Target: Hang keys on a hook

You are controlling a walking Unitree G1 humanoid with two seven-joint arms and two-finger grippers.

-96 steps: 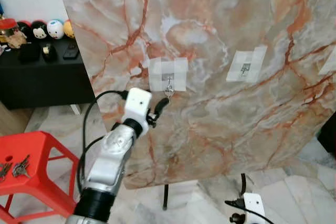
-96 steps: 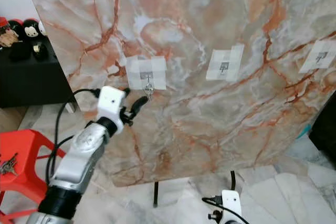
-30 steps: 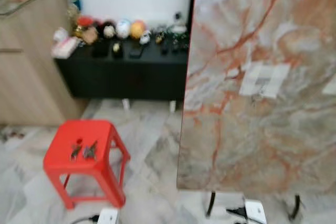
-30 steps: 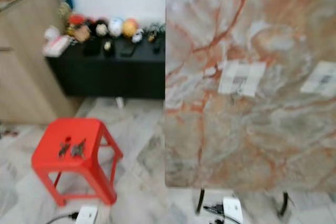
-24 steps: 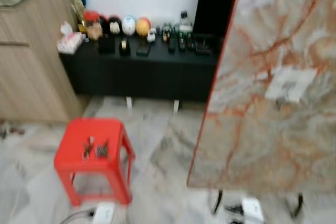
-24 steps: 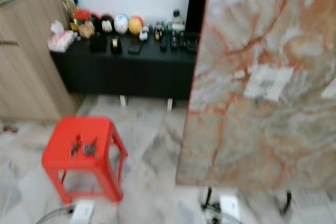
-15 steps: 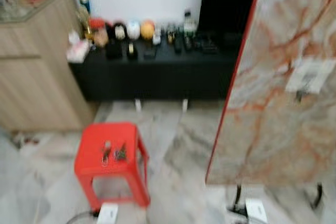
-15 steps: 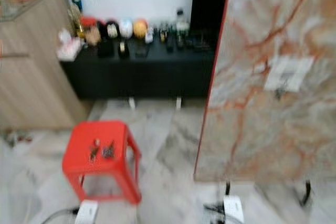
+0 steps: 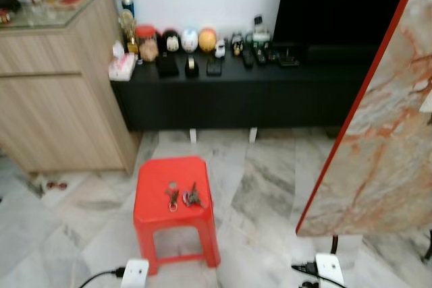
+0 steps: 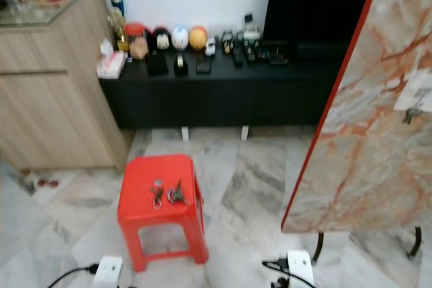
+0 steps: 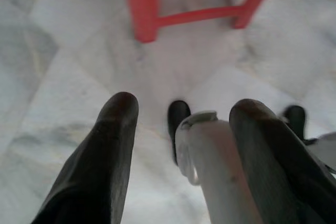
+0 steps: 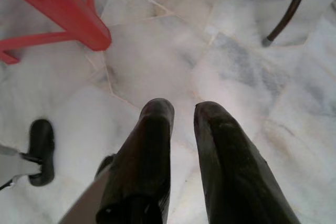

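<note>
I have turned from the board; one key set hangs there. My left hand hangs open, right hand nearly closed, both empty. More keys lie ahead on the stool.

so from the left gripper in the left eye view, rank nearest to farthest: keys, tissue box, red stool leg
The left gripper hangs well above the floor.
1. red stool leg, just ahead of it at the stool's base.
2. keys, up on the stool seat.
3. tissue box, far back at the left end of the black cabinet.
</note>
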